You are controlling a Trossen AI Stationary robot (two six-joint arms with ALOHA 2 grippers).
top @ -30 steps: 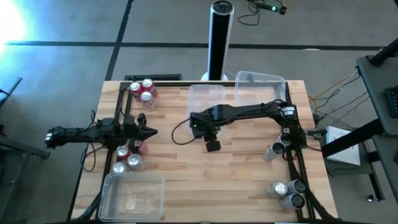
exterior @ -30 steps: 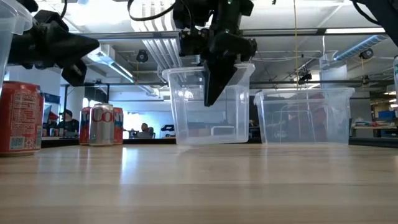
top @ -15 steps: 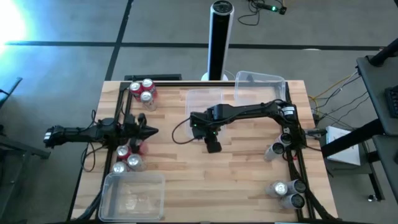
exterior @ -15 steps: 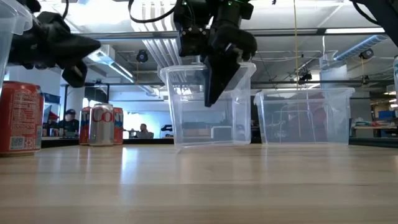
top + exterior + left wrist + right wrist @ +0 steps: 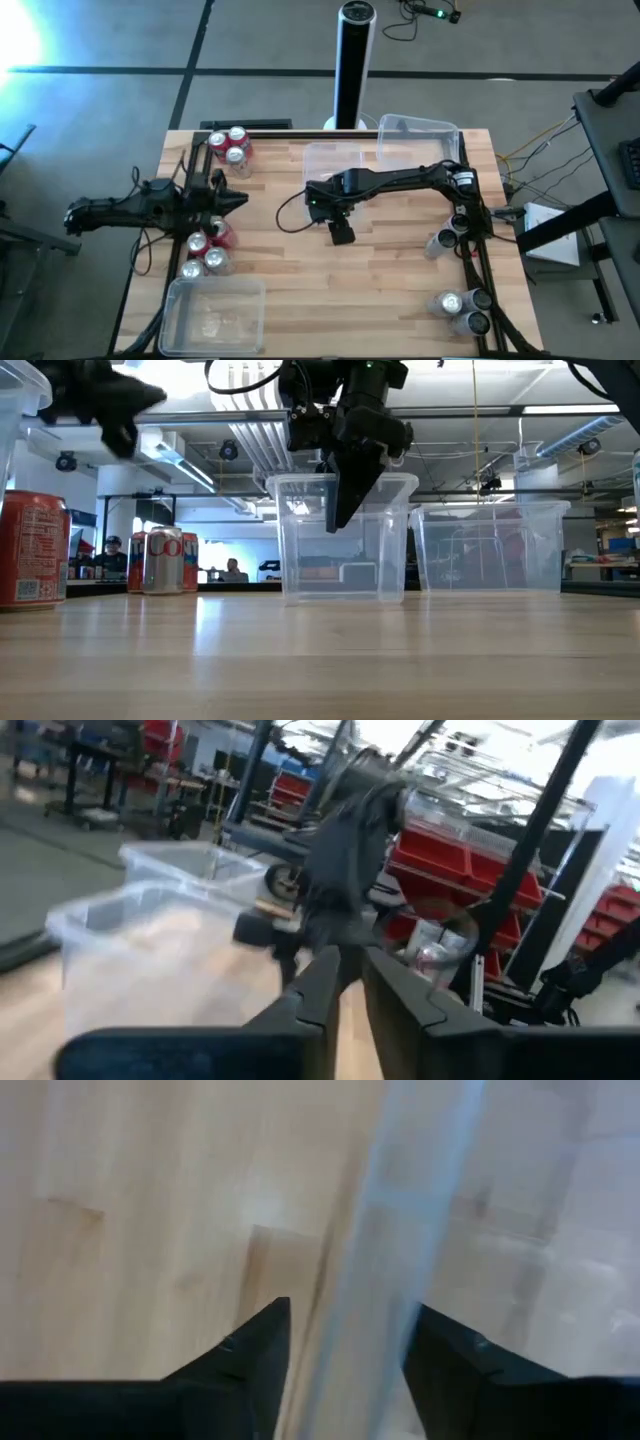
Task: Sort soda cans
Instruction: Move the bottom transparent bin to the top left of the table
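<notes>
Landmark: the clear tub at the middle of the table's far edge.

1. Left of the tub, the left gripper hangs above the table with its fingers nearly together and nothing between them. Red soda cans stand in a group far to the tub's left; more red cans stand nearer the front, beside an empty tub.
2. At the tub, the right gripper straddles its rim, jaws part open, one finger either side of the wall. Whether the pads actually press the wall cannot be told.
3. Right of the tub sits a second clear tub; silver and black cans stand along the table's right edge.

Hazards, as judged:
- A loose hold on the thin wall can let the tub slip or tip.
- A dragged tub can strike the second tub.
- A left-arm descent can topple the red cans beneath it.
</notes>
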